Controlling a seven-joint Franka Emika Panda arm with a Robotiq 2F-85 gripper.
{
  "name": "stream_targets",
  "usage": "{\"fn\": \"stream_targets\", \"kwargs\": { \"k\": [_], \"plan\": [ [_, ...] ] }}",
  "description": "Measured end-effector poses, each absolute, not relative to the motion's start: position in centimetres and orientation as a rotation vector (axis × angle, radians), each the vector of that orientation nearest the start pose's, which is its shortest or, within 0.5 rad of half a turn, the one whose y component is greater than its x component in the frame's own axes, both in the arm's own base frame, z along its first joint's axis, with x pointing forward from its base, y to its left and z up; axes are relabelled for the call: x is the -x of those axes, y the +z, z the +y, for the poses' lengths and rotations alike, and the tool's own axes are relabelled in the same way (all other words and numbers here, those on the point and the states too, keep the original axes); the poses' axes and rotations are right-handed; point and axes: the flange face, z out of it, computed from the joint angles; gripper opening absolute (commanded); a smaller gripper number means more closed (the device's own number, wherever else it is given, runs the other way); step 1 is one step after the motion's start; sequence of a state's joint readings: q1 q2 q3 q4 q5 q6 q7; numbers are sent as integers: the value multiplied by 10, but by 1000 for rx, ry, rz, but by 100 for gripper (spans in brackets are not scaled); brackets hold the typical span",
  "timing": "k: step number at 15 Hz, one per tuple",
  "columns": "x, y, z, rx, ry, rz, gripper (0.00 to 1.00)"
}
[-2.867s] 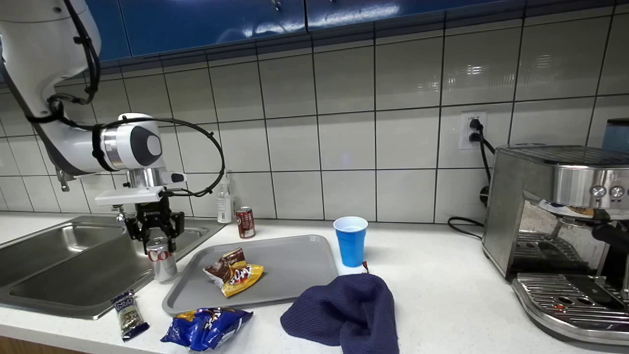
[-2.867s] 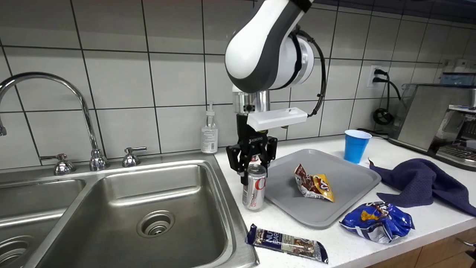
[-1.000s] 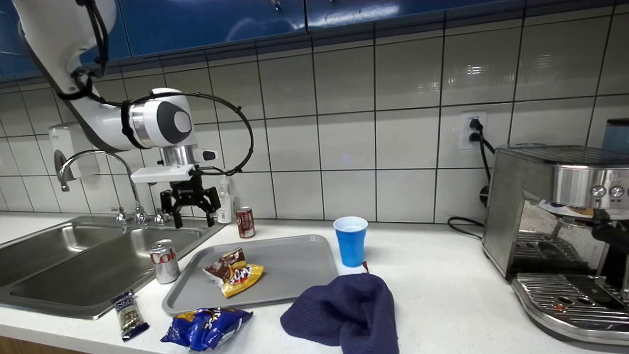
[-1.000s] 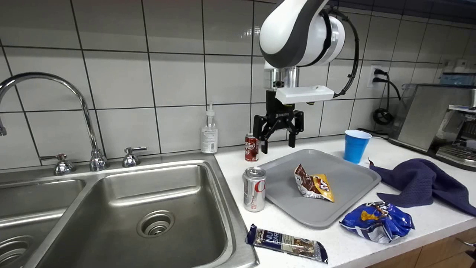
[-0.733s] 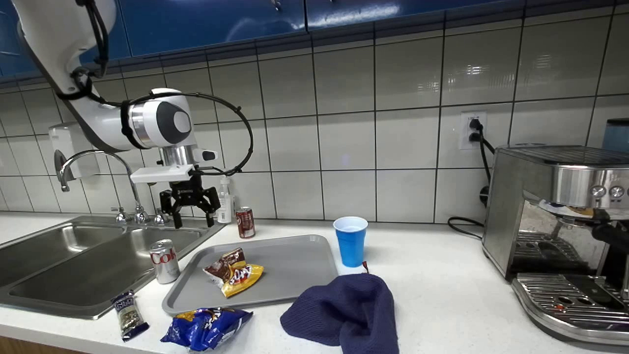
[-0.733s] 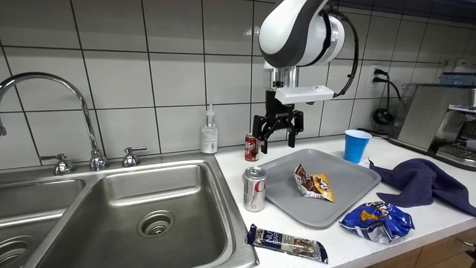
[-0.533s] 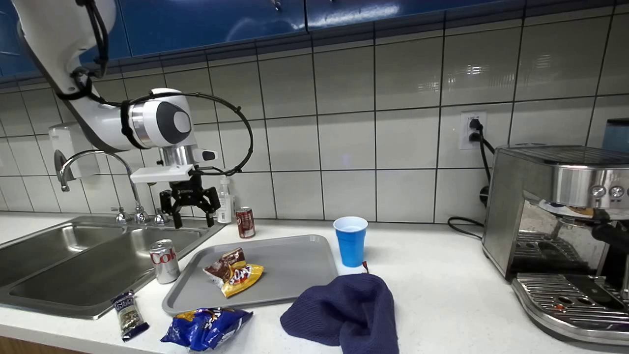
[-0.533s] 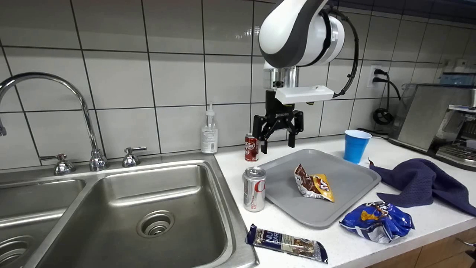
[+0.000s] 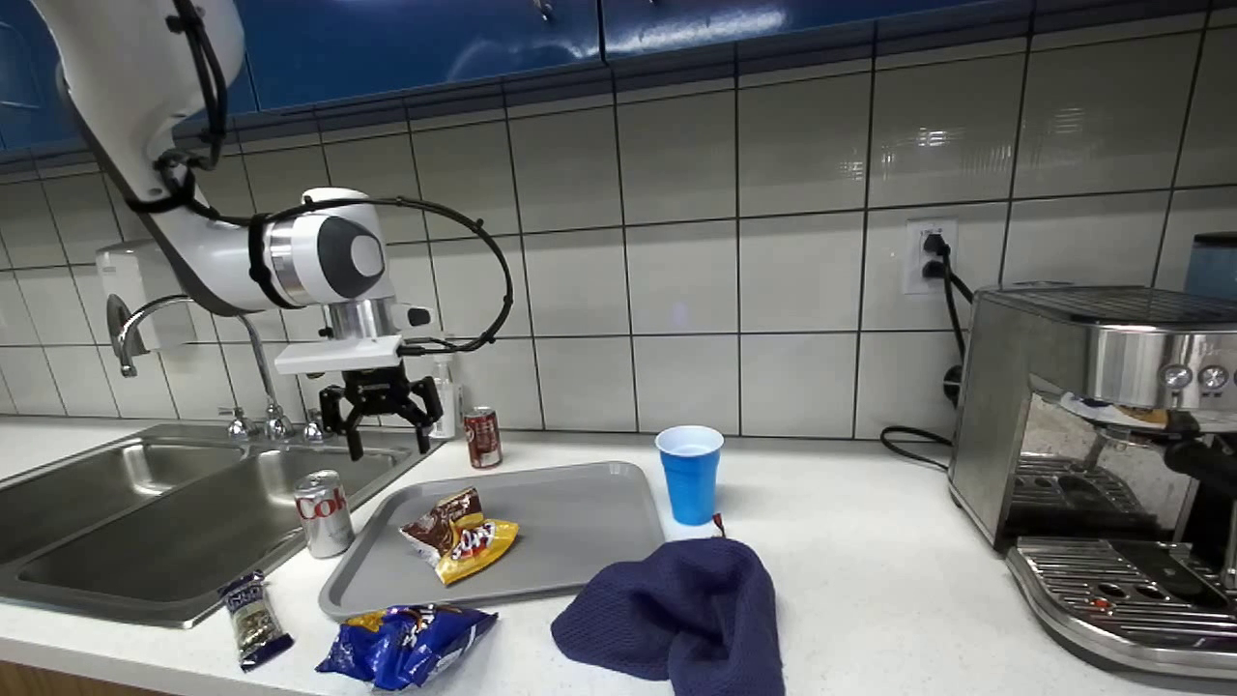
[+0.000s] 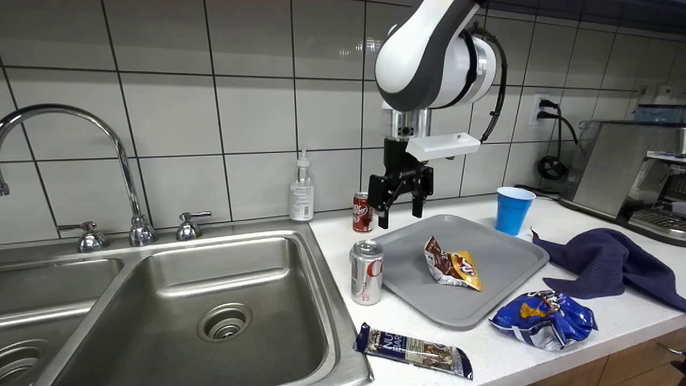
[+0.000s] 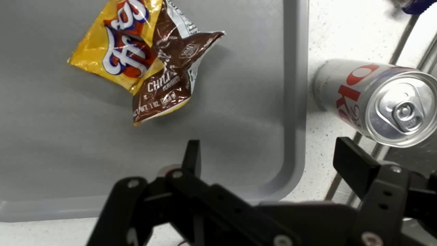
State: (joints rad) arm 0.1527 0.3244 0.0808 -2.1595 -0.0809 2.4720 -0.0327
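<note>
Hanging in the air above the counter [image 9: 870,580], your gripper [image 9: 389,448] is released, its two fingers [image 11: 355,164] spread wide and apart from the gray tray [image 11: 239,136] below. You can see the silver Coke can [image 10: 367,276] standing upright between that tray and the sink [image 10: 321,268] in both exterior views; in your wrist view, a crumpled brown-and-yellow snack bag [image 11: 146,61] lies on the tray.

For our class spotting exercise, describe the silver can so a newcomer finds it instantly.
Find the steel sink, then the gray tray on the counter beside it. Between them stands the silver can: red letters on silver, unlike the red can nearer the tiled wall.
</note>
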Motion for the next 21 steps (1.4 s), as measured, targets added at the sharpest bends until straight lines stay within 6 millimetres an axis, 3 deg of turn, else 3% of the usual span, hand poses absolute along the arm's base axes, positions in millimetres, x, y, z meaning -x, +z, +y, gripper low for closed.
{"fn": "stream_targets", "kwargs": {
  "k": [10,21],
  "plan": [
    [-544,211,76,3012,48,-959,100],
    [-514,183,51,2982,139,-1164,100]
  ]
}}
